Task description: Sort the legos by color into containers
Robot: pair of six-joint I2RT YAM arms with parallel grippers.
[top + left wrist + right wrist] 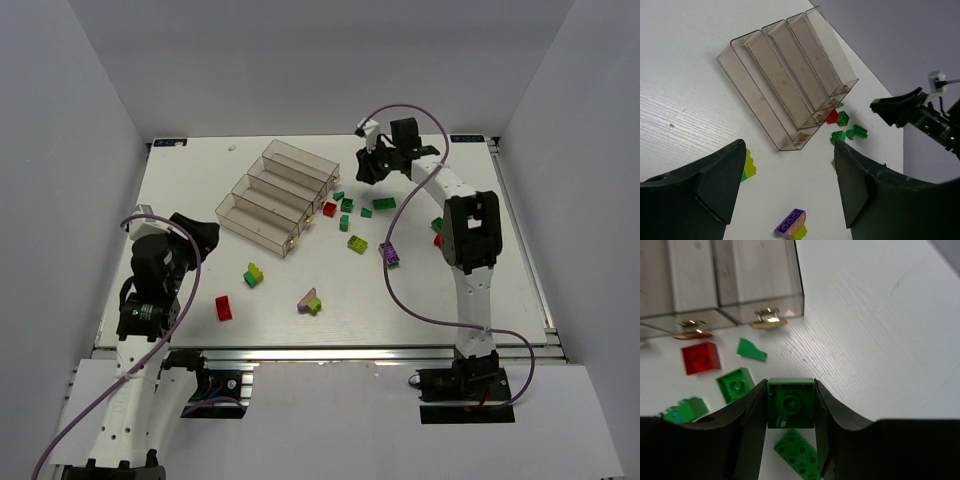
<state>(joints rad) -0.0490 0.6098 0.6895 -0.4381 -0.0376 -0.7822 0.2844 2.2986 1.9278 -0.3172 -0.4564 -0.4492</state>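
Right wrist view has my right gripper (790,390) closed on a dark green brick (790,404), pinching its flat sides so it rides square for the carry to the containers (275,195), standing toward the table's (500,300) far edge. Other legos (347,222) lie loose beside their end and toward the near edge. My left gripper (790,185) hangs wide open, empty, over the left side of the table. The brick is clear of the table, though from above my own arm hides it.

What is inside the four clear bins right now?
Nothing: the containers look empty, the legos all outside. Small gold pieces sit at their ends; tinted walls blur whether those are inside.
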